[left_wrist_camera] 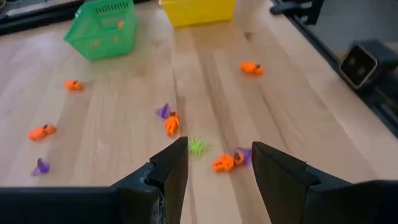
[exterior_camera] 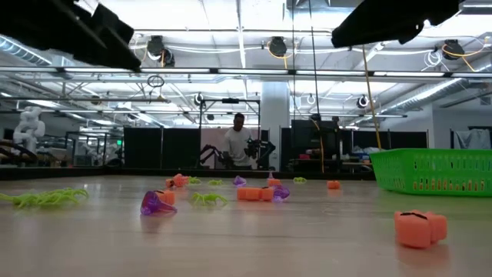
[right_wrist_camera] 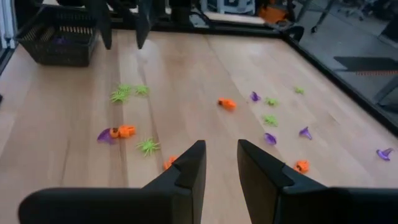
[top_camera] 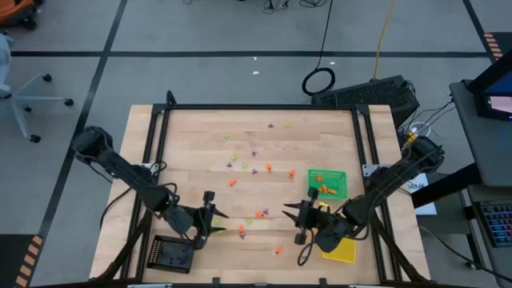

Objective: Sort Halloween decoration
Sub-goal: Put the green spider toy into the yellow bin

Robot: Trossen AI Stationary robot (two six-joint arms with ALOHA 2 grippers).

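Left gripper (left_wrist_camera: 219, 171) gapes over scattered trinkets (left_wrist_camera: 171, 123) — green tray (left_wrist_camera: 99, 31), yellow tray (left_wrist_camera: 198, 10) beyond.

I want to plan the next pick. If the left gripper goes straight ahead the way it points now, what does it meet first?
Probably the orange trinket with a purple one against it, lying on the table just ahead of the open left gripper. A lime green spider lies beside that line. How high the gripper hangs is unclear.

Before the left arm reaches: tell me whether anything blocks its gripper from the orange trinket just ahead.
Nothing visible does. The left gripper is open above lime green spiders, and the orange trinket lies just ahead, touching a purple trinket.
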